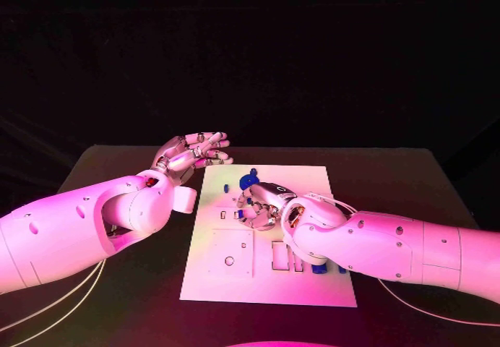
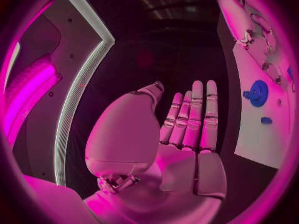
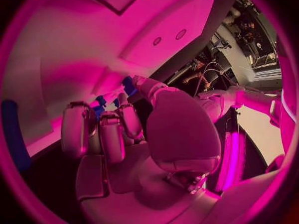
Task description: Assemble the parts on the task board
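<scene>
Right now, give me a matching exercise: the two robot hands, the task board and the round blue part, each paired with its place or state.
Things:
1. left robot hand
2. right robot hand
3. task board
4. round blue part

States:
A. white, flat on the table
B. fingers straight, holding nothing
C. lies on the board
D. over the board's middle, fingers at small blue parts

Pairs: 1-B, 2-D, 3-A, 4-C

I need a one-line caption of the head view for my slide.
The right hand works over small blue parts on the white task board, while the left hand hovers open beside the board's far corner.
</scene>
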`<act>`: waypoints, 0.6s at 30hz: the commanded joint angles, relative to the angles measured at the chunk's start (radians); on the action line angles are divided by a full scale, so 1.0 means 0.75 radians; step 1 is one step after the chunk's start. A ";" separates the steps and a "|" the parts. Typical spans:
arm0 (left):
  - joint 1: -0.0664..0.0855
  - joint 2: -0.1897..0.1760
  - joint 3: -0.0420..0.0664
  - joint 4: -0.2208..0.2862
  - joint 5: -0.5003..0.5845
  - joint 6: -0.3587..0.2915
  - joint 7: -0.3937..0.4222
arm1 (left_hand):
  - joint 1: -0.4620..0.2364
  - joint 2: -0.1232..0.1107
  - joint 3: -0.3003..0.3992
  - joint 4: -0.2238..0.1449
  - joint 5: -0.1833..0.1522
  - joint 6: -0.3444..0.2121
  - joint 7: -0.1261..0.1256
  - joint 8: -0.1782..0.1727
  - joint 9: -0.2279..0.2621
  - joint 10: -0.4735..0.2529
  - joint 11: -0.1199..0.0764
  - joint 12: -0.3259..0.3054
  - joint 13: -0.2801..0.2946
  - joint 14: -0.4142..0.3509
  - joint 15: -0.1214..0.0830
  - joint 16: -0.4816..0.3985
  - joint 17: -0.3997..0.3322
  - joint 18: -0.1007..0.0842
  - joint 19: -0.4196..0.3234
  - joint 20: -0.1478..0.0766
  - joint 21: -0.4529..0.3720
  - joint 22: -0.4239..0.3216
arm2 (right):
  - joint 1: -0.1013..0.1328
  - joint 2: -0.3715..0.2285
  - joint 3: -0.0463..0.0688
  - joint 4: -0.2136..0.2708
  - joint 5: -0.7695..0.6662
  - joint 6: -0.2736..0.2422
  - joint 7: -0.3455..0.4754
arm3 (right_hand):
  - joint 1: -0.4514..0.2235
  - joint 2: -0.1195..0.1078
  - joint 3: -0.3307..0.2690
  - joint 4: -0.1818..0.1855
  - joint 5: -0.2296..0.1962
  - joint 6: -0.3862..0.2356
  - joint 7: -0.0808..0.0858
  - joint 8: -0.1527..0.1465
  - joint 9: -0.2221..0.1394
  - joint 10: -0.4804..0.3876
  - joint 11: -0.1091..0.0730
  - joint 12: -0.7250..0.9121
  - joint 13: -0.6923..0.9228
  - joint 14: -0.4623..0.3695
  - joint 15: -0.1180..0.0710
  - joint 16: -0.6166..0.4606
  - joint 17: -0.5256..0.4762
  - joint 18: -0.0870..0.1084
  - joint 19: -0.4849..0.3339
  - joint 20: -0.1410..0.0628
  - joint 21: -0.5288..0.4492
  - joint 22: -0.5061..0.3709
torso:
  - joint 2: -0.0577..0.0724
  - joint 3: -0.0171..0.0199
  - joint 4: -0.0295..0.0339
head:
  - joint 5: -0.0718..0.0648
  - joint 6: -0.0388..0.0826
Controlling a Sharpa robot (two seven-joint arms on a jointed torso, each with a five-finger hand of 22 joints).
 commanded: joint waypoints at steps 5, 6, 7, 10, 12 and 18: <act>0.001 0.002 0.001 -0.005 -0.007 0.022 0.008 | 0.010 0.000 0.009 0.002 -0.003 -0.012 0.068 -0.003 0.001 0.002 0.005 -0.003 0.001 -0.004 0.005 -0.004 0.001 0.018 -0.010 0.003 -0.005 -0.001 | -0.001 -0.022 0.000 0.033 0.003 -0.029 0.025 | -0.001 -0.022 -0.021 0.002 0.003 -0.009 0.001 -0.011 -0.002 -0.011 0.005 -0.007 -0.002 0.116 0.008 -0.004 0.255 -0.009 -0.005 0.012 -0.007 0.087 | -0.001 -0.0004 0.0013 | -0.001 0.001; 0.001 0.002 0.001 -0.009 -0.011 0.021 0.004 | 0.010 0.000 0.009 0.002 -0.003 -0.012 0.068 -0.003 0.001 0.002 0.005 -0.003 0.001 -0.004 0.005 -0.004 0.001 0.018 -0.010 0.003 -0.005 -0.001 | 0.000 -0.031 0.000 0.044 0.006 -0.036 0.029 | -0.001 -0.022 -0.021 0.002 0.003 -0.009 0.001 -0.011 -0.002 -0.011 0.005 -0.007 -0.002 0.116 0.008 -0.004 0.255 -0.009 -0.005 0.012 -0.007 0.087 | -0.001 -0.0002 0.0012 | 0.000 0.000; 0.001 0.001 0.001 -0.012 -0.018 0.019 0.000 | 0.010 0.000 0.009 0.002 -0.003 -0.012 0.068 -0.003 0.001 0.002 0.005 -0.003 0.001 -0.004 0.005 -0.004 0.001 0.018 -0.010 0.003 -0.005 -0.001 | 0.001 -0.039 0.000 0.054 0.011 -0.041 0.034 | -0.003 -0.025 -0.025 0.004 0.002 -0.010 0.001 -0.012 -0.003 -0.011 0.005 -0.007 -0.002 0.116 0.008 -0.004 0.254 -0.009 -0.005 0.012 -0.007 0.086 | -0.002 -0.0003 0.0011 | 0.000 0.000; 0.001 0.000 0.001 -0.033 -0.070 0.005 -0.044 | -0.002 -0.009 0.004 0.009 -0.003 -0.009 0.063 0.000 0.006 0.044 -0.005 0.012 0.011 0.029 -0.006 0.014 0.021 0.020 0.042 -0.012 0.032 0.014 | 0.016 -0.079 0.004 0.106 0.055 -0.059 0.082 | -0.014 -0.037 -0.072 0.023 0.003 -0.040 0.007 -0.033 -0.010 -0.012 0.011 -0.006 -0.003 0.114 0.013 -0.007 0.245 -0.006 -0.012 0.017 -0.021 0.078 | -0.004 -0.0002 0.0005 | 0.001 0.001; 0.002 0.000 0.001 -0.045 -0.119 0.009 -0.091 | -0.015 -0.019 -0.004 0.013 -0.004 -0.005 0.051 0.003 0.009 0.103 -0.020 0.044 0.026 0.064 -0.022 0.038 0.040 0.022 0.095 -0.029 0.074 0.032 | 0.030 -0.105 0.006 0.134 0.089 -0.062 0.123 | -0.010 -0.036 -0.080 0.025 0.004 -0.044 0.008 -0.036 -0.011 -0.016 0.012 -0.009 -0.007 0.109 0.014 -0.014 0.226 0.001 -0.027 0.018 -0.047 0.057 | -0.005 -0.0008 0.0021 | 0.001 0.004; 0.003 0.002 0.001 -0.093 -0.352 0.080 -0.313 | -0.136 -0.041 -0.097 0.022 -0.007 0.082 -0.012 0.113 0.078 0.278 -0.102 0.258 0.165 0.247 -0.105 0.189 0.187 0.016 0.286 -0.125 0.336 0.172 | 0.093 -0.206 0.015 0.222 0.290 -0.013 0.282 | 0.023 -0.025 -0.105 0.023 -0.042 -0.038 0.010 -0.034 -0.009 -0.034 0.014 -0.020 -0.021 0.100 0.016 -0.027 0.196 0.014 -0.062 0.022 -0.105 0.015 | -0.010 -0.0018 -0.0001 | 0.002 0.006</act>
